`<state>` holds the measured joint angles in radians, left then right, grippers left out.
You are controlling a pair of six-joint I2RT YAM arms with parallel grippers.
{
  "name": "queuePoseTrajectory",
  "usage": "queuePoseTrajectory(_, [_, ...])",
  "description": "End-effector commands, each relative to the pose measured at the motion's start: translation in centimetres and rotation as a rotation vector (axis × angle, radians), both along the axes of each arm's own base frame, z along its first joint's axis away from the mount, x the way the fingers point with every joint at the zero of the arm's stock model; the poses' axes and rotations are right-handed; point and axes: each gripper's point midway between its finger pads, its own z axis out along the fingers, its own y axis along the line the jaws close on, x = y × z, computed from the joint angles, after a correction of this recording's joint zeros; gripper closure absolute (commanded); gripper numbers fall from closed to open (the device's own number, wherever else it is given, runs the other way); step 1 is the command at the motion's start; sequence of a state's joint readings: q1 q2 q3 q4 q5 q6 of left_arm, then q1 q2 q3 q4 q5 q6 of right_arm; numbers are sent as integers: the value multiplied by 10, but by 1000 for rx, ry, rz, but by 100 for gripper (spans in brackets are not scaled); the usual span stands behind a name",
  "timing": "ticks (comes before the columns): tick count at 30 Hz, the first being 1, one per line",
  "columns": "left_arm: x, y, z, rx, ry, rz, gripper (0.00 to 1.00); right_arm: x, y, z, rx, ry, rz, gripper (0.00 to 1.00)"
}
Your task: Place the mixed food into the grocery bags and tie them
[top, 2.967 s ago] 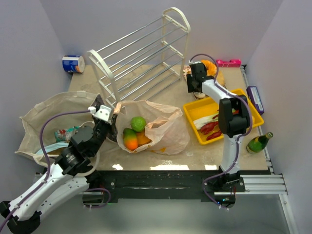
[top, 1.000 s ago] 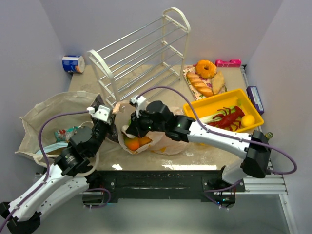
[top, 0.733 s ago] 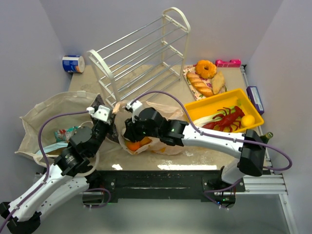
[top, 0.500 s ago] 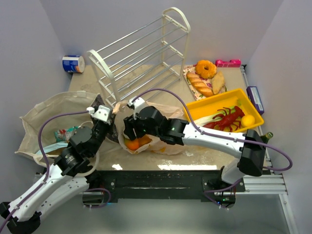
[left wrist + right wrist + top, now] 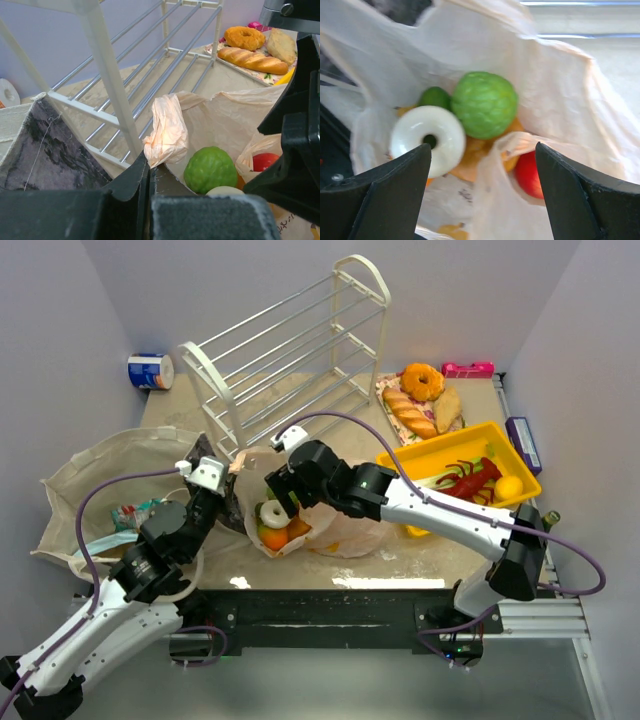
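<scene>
Peach bag [image 5: 350, 528] rim is pinched in left jaws, so the mouth is propped open; right jaws are held apart above the white ring [image 5: 410, 142] inside.

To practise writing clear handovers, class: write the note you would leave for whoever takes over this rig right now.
The left gripper is shut on the rim of the pink bag, holding it open.
The right gripper is open and empty above the bag's mouth.
Bagged: green fruit, red apple, white ring.
The tote holds snack packets.
Left: probably the yellow fruit in the yellow tray; tie both bags.
</scene>
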<state>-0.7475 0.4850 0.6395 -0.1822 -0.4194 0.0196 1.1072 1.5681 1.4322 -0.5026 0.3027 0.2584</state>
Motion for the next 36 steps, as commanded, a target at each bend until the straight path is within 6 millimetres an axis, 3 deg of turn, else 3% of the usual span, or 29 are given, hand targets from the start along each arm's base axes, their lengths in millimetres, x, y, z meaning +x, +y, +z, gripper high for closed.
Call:
queuePoseTrajectory(1, [0, 0, 10, -37, -32, 1, 100, 1, -16, 2, -143, -13, 92, 12])
queuePoseTrajectory(10, [0, 2, 11, -39, -34, 6, 100, -5, -14, -33, -280, 47, 179, 15])
queuePoseTrajectory(17, [0, 1, 10, -36, -31, 3, 100, -1, -36, -57, -400, 63, 112, 22])
queuePoseTrajectory(23, [0, 1, 10, -39, -30, 4, 100, -4, -51, -49, -406, 61, 80, 29])
queuePoseTrajectory(30, [0, 0, 10, -39, -28, 0, 100, -20, -51, -24, -296, 84, 109, 26])
queuePoseTrajectory(36, [-1, 0, 11, -45, -32, -3, 100, -30, -62, -38, -340, 132, 123, 23])
